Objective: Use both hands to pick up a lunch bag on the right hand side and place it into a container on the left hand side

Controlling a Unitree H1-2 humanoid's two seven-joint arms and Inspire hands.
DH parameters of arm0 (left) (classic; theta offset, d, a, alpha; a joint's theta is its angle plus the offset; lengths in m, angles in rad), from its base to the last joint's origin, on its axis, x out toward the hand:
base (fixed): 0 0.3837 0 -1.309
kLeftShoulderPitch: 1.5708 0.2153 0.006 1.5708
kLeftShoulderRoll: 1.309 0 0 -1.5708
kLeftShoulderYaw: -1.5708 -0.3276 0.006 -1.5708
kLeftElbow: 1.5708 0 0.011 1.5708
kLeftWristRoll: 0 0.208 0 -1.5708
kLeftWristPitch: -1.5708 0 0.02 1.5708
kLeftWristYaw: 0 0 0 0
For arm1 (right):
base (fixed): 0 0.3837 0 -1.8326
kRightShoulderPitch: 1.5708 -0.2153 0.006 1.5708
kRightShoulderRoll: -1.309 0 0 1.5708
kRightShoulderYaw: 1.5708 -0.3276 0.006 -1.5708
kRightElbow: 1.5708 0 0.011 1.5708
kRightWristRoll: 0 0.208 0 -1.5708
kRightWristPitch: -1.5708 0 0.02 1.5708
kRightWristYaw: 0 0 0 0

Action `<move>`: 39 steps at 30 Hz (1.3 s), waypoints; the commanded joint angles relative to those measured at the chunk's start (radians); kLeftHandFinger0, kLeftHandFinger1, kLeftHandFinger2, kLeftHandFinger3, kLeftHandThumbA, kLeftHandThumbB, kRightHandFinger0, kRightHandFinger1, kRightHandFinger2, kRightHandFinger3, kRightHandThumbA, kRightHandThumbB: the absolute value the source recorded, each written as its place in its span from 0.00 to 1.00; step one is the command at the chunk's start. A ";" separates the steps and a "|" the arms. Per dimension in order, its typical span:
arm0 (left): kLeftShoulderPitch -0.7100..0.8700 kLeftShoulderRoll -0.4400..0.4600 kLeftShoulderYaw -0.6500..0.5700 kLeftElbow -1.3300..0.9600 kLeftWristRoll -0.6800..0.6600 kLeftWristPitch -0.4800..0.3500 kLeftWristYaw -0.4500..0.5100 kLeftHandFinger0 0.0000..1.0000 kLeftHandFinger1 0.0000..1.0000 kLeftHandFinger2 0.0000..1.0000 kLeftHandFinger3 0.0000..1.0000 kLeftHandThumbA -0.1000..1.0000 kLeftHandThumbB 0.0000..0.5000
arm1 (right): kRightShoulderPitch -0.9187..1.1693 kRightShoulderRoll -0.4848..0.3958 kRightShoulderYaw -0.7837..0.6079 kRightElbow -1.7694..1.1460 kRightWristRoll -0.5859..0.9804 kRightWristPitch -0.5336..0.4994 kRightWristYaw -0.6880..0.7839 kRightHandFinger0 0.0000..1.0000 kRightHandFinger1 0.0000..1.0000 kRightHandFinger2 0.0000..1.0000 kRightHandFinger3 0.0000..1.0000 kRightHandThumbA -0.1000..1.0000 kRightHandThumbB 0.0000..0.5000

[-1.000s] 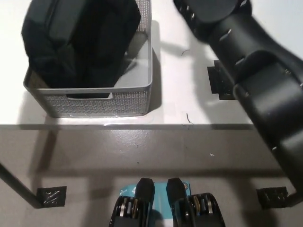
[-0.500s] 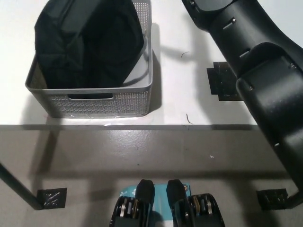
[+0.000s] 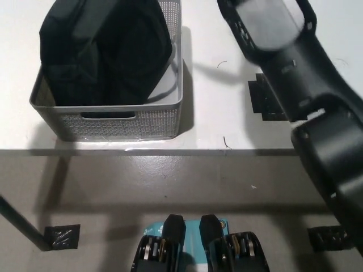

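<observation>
The black lunch bag (image 3: 105,51) sits inside the grey woven container (image 3: 122,122) at the table's left, filling most of it and rising above the rim. My black right arm (image 3: 300,85) reaches from the bottom right up across the table's right side to the top edge, blurred near the wrist. It is apart from the container and the bag. Its hand is cut off by the top of the picture. The white left hand does not show anywhere.
A black square marker (image 3: 264,99) lies on the white table (image 3: 215,113), partly under my right arm. The table's front edge (image 3: 170,151) runs across the middle, with grey floor below it. Black floor markers (image 3: 61,236) lie at the lower left and lower right.
The right arm has swung up and back from the container, its forearm now higher and blurred. The bag has settled slightly in the container.
</observation>
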 commanded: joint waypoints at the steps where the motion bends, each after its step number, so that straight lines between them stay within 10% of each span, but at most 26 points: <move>1: 0.080 -0.009 0.055 -0.299 -0.073 -0.033 -0.011 1.00 1.00 1.00 1.00 1.00 0.88 | 0.151 -0.137 -0.049 -0.485 -0.075 0.089 0.072 1.00 1.00 1.00 1.00 1.00 0.73; 6: 0.213 -0.035 0.109 -0.437 -0.143 -0.067 -0.010 1.00 1.00 1.00 1.00 1.00 0.86 | 0.344 -0.215 -0.137 -0.729 0.005 0.103 0.097 1.00 1.00 1.00 1.00 1.00 0.74; 10: 0.197 -0.200 0.343 -0.470 -0.703 0.139 0.012 1.00 1.00 1.00 1.00 1.00 0.96 | 0.409 -0.166 -0.293 -0.859 0.416 0.177 0.109 1.00 1.00 1.00 1.00 1.00 0.64; 12: 0.164 -0.250 0.451 -0.438 -1.039 0.237 0.133 1.00 0.87 0.90 1.00 1.00 0.91 | 0.417 -0.106 -0.416 -0.920 0.774 0.279 0.051 1.00 0.25 0.22 1.00 0.92 0.57; 14: 0.161 -0.262 0.487 -0.421 -1.258 0.244 0.264 1.00 0.52 0.53 1.00 1.00 0.93 | 0.442 -0.113 -0.482 -0.929 1.040 0.336 0.062 0.85 0.01 0.01 1.00 1.00 0.52; 19: 0.332 -0.232 0.425 -0.542 -1.545 0.214 0.159 1.00 0.21 0.12 1.00 1.00 1.00 | 0.628 -0.143 -0.508 -1.057 1.424 0.343 0.064 0.42 0.00 0.00 1.00 1.00 0.63; 23: 0.518 -0.206 0.357 -0.706 -1.701 0.113 0.144 1.00 0.11 0.08 1.00 1.00 0.98 | 0.826 -0.139 -0.467 -1.174 1.558 0.293 0.133 0.03 0.00 0.00 1.00 1.00 0.62; 26: 0.692 -0.204 0.330 -0.806 -1.760 0.051 0.089 1.00 0.12 0.07 1.00 1.00 1.00 | 1.014 -0.139 -0.433 -1.261 1.587 0.247 0.196 0.20 0.00 0.00 1.00 1.00 0.59; 29: 0.822 -0.204 0.342 -0.813 -1.787 0.064 -0.007 1.00 0.02 0.04 1.00 1.00 1.00 | 1.139 -0.139 -0.432 -1.283 1.601 0.244 0.227 0.05 0.00 0.00 1.00 1.00 0.60; 39: 1.132 -0.213 0.319 -0.801 -1.744 0.121 -0.135 1.00 0.00 0.00 1.00 1.00 1.00 | 1.468 -0.167 -0.415 -1.258 1.587 0.332 0.423 0.25 0.00 0.00 1.00 1.00 0.68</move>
